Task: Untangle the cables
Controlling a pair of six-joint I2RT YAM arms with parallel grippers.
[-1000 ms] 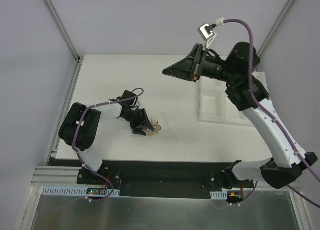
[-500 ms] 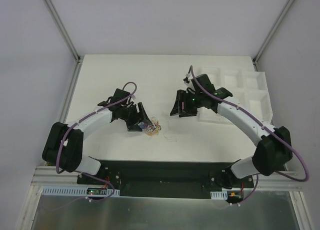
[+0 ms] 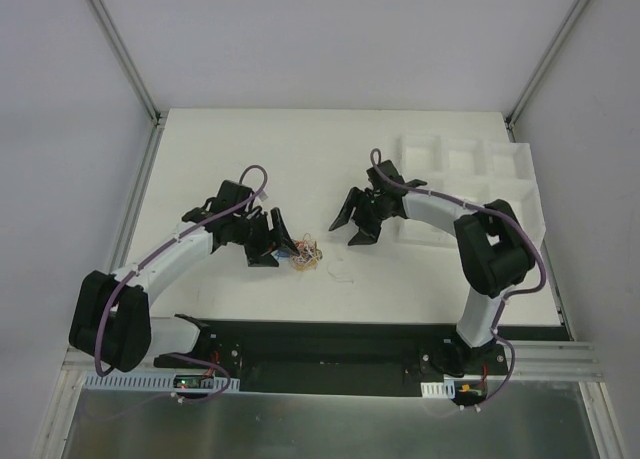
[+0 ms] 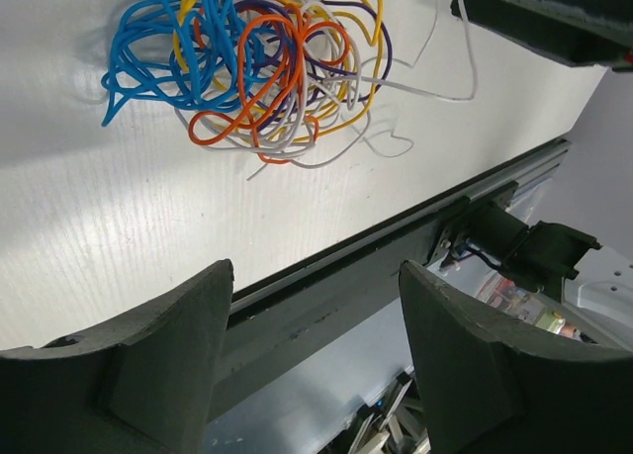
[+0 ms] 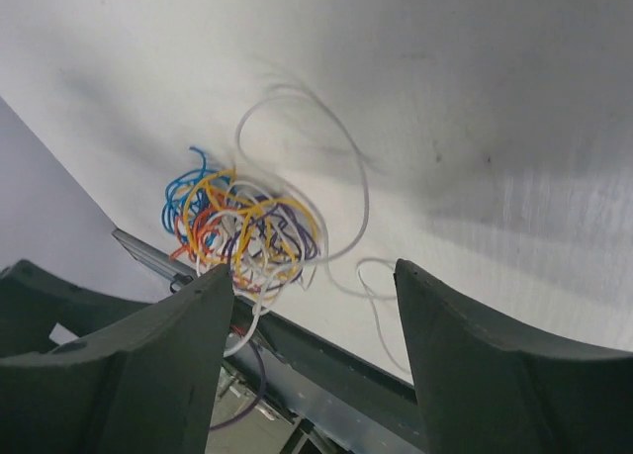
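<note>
Blue, orange, yellow, white and purple: counted those colours in the hair-thin flexible cables, and found them knotted into one small curly bundle on the white tabletop, toward its near edge and between the two arms. Saw the black two-finger left gripper just beside the bundle on its left side, spread wide with nothing between the fingers. Saw the black two-finger right gripper near the bundle on the opposite side but apart from it, likewise wide and empty. Noted a loose white strand looping out of the heap toward the right arm. Judged nothing separated yet. Feared first a pinch that took several strands at once, so thin and so closely crossed; pulling on such a catch would likely have drawn the knot tighter instead of freeing a wire. Feared next a miss on the white strand, hard to tell from the white surface, with the fingertips scraping the top. Reckoned also on the whole light bundle sliding along with whichever arm tugged, unless the other held it down, and perhaps going over the near edge onto the dark rail. Counted last the closeness of the two grippers: reaching for one small heap together could have knocked them against each other.
</note>
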